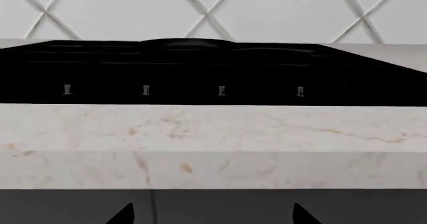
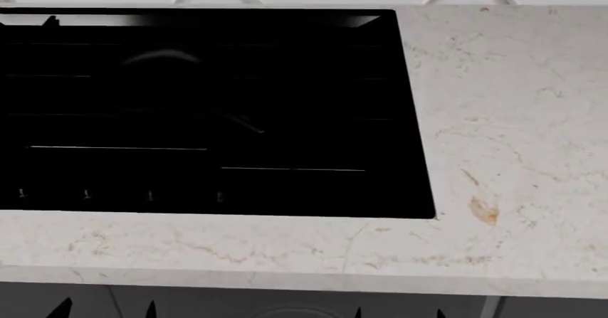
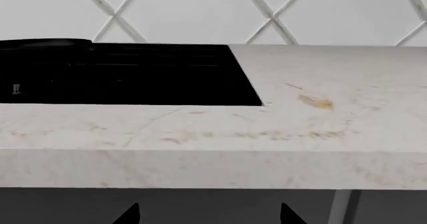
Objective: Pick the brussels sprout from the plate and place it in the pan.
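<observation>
Black cooktop (image 2: 285, 119) set in a marble counter (image 2: 513, 119), tiled wall (image 1: 200, 8) behind.

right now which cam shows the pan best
The head view: the pan shows from above as a faint curved rim on the black cooktop, handle trailing right. The left wrist view shows only its low side-on rim; the right wrist view barely a sliver.

Pan (image 2: 166, 69): only a faint rim shows against the black cooktop (image 2: 314, 119); both tools' fingertips cropped at frame edges.
</observation>
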